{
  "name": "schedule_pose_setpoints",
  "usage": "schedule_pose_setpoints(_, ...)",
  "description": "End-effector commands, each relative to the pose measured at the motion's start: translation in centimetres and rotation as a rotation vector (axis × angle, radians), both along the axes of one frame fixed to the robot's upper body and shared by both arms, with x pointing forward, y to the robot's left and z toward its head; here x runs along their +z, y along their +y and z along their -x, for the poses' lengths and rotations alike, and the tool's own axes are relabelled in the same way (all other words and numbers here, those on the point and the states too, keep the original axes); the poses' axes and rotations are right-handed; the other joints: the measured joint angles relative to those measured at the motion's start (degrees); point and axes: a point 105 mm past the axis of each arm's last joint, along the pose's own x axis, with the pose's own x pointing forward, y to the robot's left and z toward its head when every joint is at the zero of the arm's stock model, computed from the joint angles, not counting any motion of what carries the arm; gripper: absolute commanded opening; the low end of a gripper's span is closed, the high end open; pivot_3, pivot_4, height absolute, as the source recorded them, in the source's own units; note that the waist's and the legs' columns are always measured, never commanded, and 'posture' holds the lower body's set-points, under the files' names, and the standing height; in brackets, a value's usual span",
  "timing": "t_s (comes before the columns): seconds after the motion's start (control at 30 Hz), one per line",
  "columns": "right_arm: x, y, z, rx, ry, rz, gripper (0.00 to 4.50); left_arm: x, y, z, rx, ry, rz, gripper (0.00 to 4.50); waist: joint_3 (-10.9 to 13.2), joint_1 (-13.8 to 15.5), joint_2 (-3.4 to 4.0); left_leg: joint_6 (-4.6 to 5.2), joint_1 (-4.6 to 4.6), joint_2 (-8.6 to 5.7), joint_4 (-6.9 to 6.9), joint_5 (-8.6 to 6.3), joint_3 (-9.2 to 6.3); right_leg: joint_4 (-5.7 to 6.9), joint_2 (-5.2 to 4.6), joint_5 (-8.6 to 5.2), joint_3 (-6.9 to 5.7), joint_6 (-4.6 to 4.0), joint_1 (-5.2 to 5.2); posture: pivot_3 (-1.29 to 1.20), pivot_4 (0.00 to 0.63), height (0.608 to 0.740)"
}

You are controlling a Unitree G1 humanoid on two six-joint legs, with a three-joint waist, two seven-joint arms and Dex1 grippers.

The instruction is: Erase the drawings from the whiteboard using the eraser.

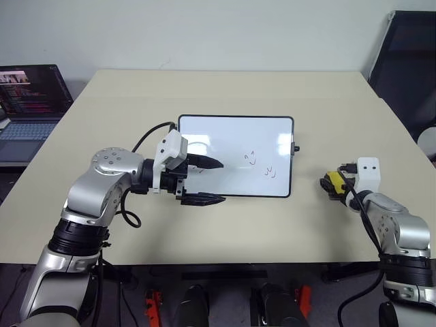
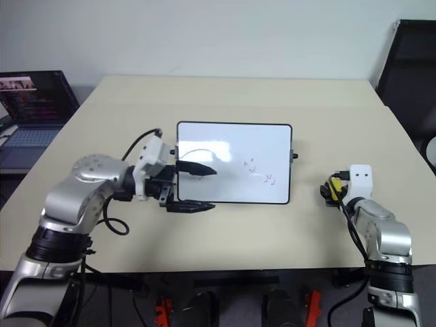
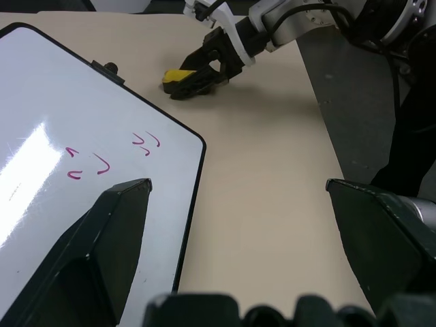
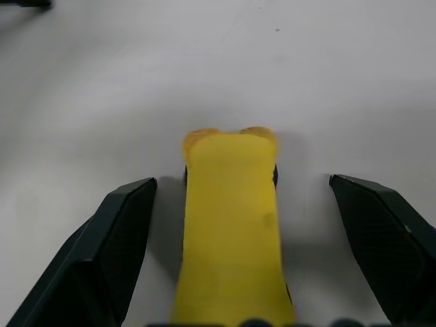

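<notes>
eraser [image 4: 231, 225] lies on the table [image 1: 225, 231], at 3 o'clock of the whiteboard [image 1: 225, 136] and well apart from it. right gripper [image 4: 238, 197] straddles it, fingers spread wide, nothing gripped yet. to grasp well: centre the block, then close squarely on its long sides. left gripper [image 1: 204, 181] is open too, poised at the board's 9 o'clock edge. drawings [image 1: 260, 163] sit toward the board's 4 o'clock.
</notes>
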Motion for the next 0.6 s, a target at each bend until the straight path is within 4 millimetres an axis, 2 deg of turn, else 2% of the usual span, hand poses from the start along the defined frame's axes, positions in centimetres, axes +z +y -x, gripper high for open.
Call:
schedule_pose_setpoints(0.03, 1.92, 0.05, -0.11, -0.007, -0.100, -0.004, 4.23, 0.92, -0.11, 0.27, -0.015, -0.050, 0.002, 4.50, 0.0, 0.0, 0.00, 0.00, 0.00, 0.00, 0.00, 0.00, 0.00, 0.00, 0.00, 0.00, 0.00, 0.00, 0.00, 0.00, 0.150, 0.740)
schedule_pose_setpoints(0.27, 2.71, 0.11, -0.56, -0.023, -0.167, -0.012, 4.23, 0.92, -0.14, 0.16, -0.012, -0.054, 0.002, 4.50, 0.0, 0.0, 0.00, 0.00, 0.00, 0.00, 0.00, 0.00, 0.00, 0.00, 0.00, 0.00, 0.00, 0.00, 0.00, 0.00, 0.150, 0.740)
schedule_pose_setpoints(0.6, 2.29, 0.52, -0.39, 0.005, -0.148, 0.021, 4.23, 0.83, -0.15, 0.14, -0.006, -0.056, 0.002, 4.50, 0.0, 0.0, 0.00, 0.00, 0.00, 0.00, 0.00, 0.00, 0.00, 0.00, 0.00, 0.00, 0.00, 0.00, 0.00, 0.00, 0.150, 0.740)
